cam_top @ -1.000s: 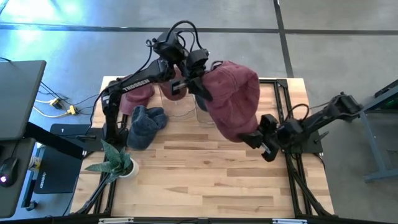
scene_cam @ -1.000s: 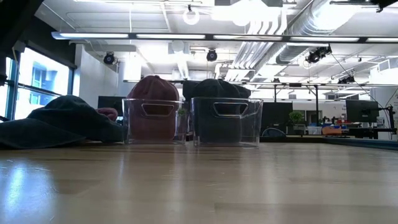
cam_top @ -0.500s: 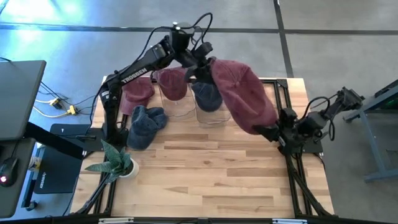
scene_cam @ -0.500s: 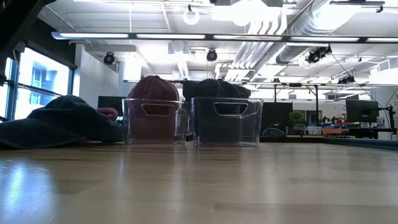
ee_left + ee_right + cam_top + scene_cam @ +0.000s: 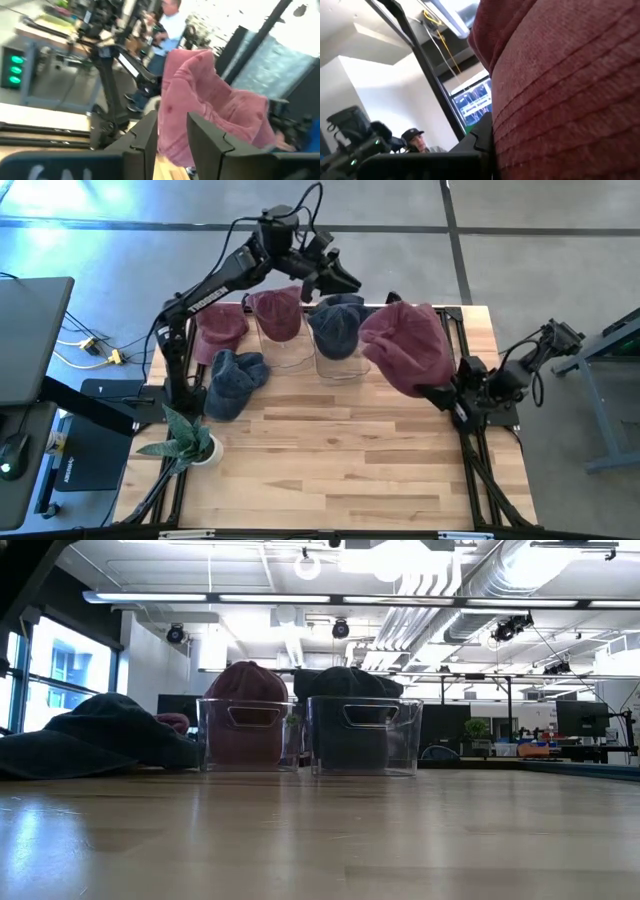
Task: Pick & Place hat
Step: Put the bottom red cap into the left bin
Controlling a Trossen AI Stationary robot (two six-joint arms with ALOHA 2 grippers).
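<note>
A dusty-red hat [image 5: 405, 345] is up in the air near the table's right edge, with my right gripper [image 5: 447, 393] shut on its near end. In the right wrist view the hat [image 5: 560, 100] fills the picture's right half. My left gripper [image 5: 338, 277] is high over the far edge, beyond two clear bins. Its fingers are open and hold nothing, and the hat [image 5: 210, 105] shows farther off through the gap. One bin [image 5: 278, 330] holds a red hat, the other [image 5: 335, 340] a dark blue one. My right gripper holds the hat by its near, lower edge [image 5: 432, 387]. It comes from the table's right side and slants upward. The hat rises from the fingers toward the far left, bunched and slack, clear of the table. The hat itself hides the place of contact in the wrist view.
Another red hat [image 5: 220, 328] and a dark blue hat [image 5: 235, 380] lie on the table's left part, and a small potted plant [image 5: 190, 440] stands at the near left. The near half of the wooden table [image 5: 330, 470] is bare. People show in the room behind.
The hat was stretched between both grippers. Its far end has come away from my left gripper and sagged toward the right edge, so the hat now hangs bunched on my right gripper alone. My left gripper has gone toward the far edge, and my right gripper toward the right edge.
</note>
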